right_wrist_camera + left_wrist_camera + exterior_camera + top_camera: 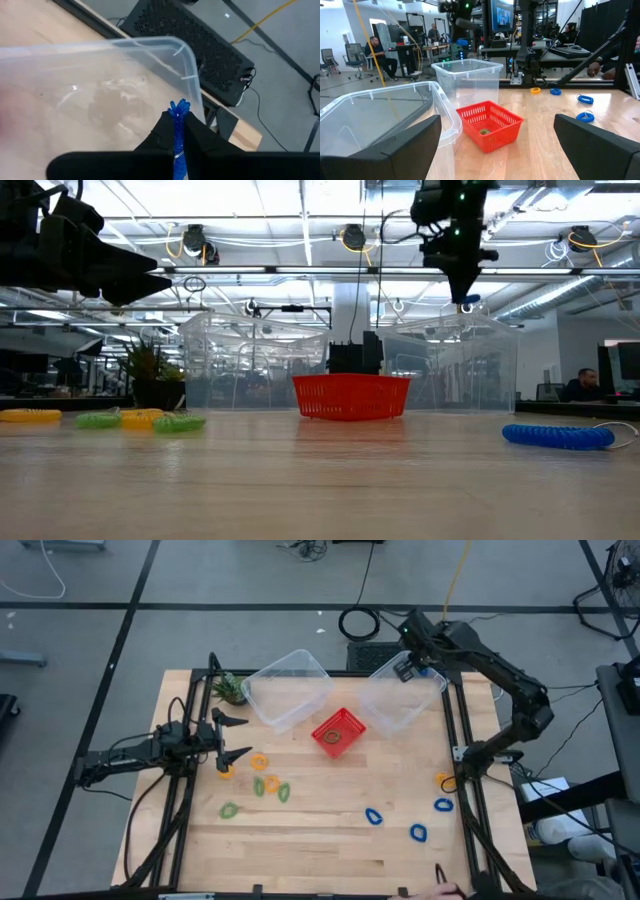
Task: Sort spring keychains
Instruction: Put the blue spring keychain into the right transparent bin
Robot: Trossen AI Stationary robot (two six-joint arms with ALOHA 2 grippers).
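The spring keychains are small coiled loops lying flat on the wooden table. Orange, yellow and green ones [229, 809] lie near my left gripper. Blue ones [418, 833] and an orange one [445, 780] lie at the right. My left gripper [240, 736] hovers open above the table's left part, facing the red basket [490, 125]. My right gripper [405, 668] hangs high over the right clear bin [405, 695], shut on a blue keychain [180, 106]. My right gripper pinches the blue keychain between its two fingers; the coil [178, 131] runs along the gap and its end sticks out past the fingertips [165, 122]. The fingers point down from above. The keychain is lifted clear, above the bin's far corner [187, 52].
A second clear bin [287, 688] stands left of the red basket [339, 731], which holds a small greenish thing [484, 132]. A small green plant [228, 688] stands at the table's far left. Black frame rails run along the table's left and right sides.
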